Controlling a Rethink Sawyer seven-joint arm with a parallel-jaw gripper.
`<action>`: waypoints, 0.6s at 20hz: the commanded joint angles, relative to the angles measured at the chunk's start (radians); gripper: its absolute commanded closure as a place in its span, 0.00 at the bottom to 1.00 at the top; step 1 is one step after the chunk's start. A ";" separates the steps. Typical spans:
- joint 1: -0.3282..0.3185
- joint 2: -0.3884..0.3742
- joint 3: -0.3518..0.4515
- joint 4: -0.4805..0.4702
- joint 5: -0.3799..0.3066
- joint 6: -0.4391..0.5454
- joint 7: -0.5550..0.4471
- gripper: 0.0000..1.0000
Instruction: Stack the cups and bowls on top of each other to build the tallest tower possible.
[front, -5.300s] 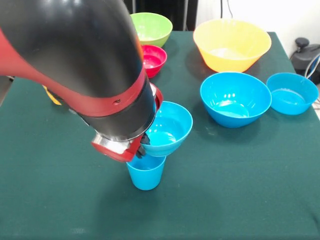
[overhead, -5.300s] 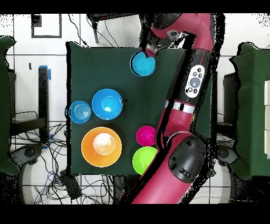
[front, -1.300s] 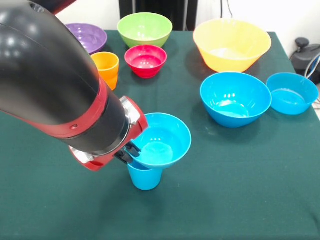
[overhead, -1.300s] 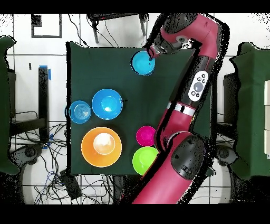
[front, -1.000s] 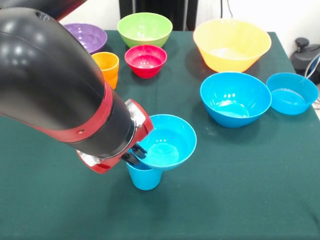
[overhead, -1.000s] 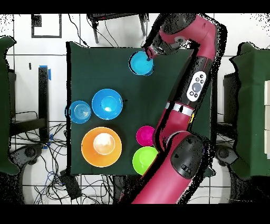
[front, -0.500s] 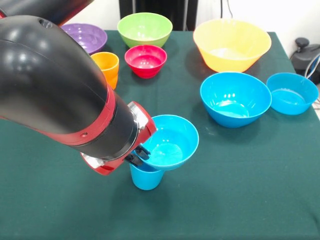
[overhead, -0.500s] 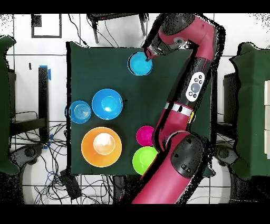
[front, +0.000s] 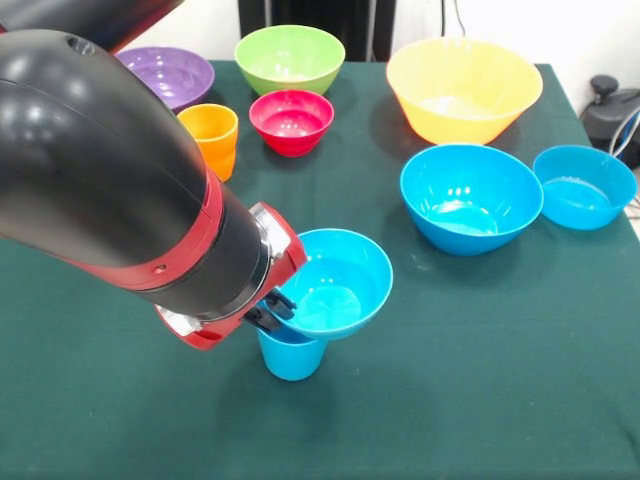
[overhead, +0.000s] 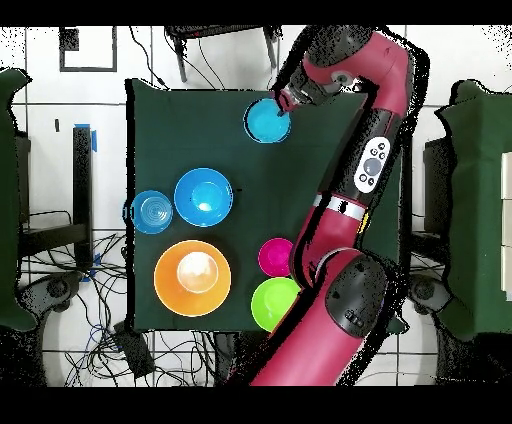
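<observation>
The hand (front: 272, 310) pinches the rim of a blue bowl (front: 336, 283) resting tilted on the blue cup (front: 291, 356) near the bench's front edge; level and centre it before letting go.

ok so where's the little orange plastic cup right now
In the front view the small orange plastic cup stands upright on the green tablecloth toward the upper left, between the purple bowl and the red bowl, partly behind the robot's arm.
</observation>
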 joint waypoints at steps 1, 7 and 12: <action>-0.003 0.019 -0.052 -0.045 -0.058 -0.008 -0.188 1.00; -0.004 0.013 -0.062 -0.041 -0.062 0.003 -0.196 1.00; -0.003 0.010 -0.064 -0.039 -0.062 0.011 -0.193 1.00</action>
